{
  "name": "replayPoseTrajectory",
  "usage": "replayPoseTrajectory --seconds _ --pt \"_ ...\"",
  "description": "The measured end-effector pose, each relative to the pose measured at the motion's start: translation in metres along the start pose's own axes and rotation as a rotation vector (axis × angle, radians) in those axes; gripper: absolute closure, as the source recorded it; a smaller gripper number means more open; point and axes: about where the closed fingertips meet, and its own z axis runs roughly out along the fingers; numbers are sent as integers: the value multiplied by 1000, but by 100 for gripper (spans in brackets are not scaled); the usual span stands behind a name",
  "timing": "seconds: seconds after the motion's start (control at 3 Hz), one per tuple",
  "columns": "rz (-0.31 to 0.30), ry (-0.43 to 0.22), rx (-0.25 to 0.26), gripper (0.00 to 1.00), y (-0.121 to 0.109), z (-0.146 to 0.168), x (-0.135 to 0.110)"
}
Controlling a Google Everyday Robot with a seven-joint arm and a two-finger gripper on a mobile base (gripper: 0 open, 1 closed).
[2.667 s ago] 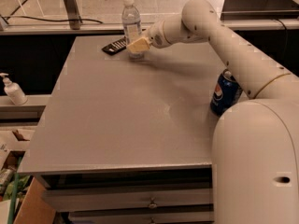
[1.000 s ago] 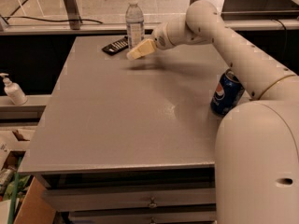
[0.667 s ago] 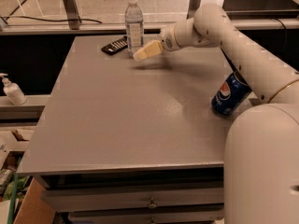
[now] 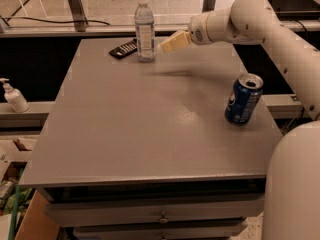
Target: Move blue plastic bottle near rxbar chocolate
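Note:
The blue plastic bottle (image 4: 144,29), clear with a white cap and pale label, stands upright at the far side of the grey table (image 4: 150,129). The rxbar chocolate (image 4: 123,49), a flat black bar with white marks, lies just left of the bottle, touching or nearly touching it. My gripper (image 4: 167,44) with cream fingers hangs in the air a little to the right of the bottle, apart from it and holding nothing.
A blue Pepsi can (image 4: 243,99) stands near the table's right edge. A small white pump bottle (image 4: 14,97) sits on a ledge to the left. A railing and posts run behind the table. Drawers are below the front edge.
The bottle stands free beside the black bar and my gripper has drawn back to the right and up, away from it. My arm has moved off the can, so it shows fully.

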Motion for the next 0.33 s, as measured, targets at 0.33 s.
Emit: replayPoseTrajectory --seconds 0.33 --pt "0 0 0 0 0 0 0"
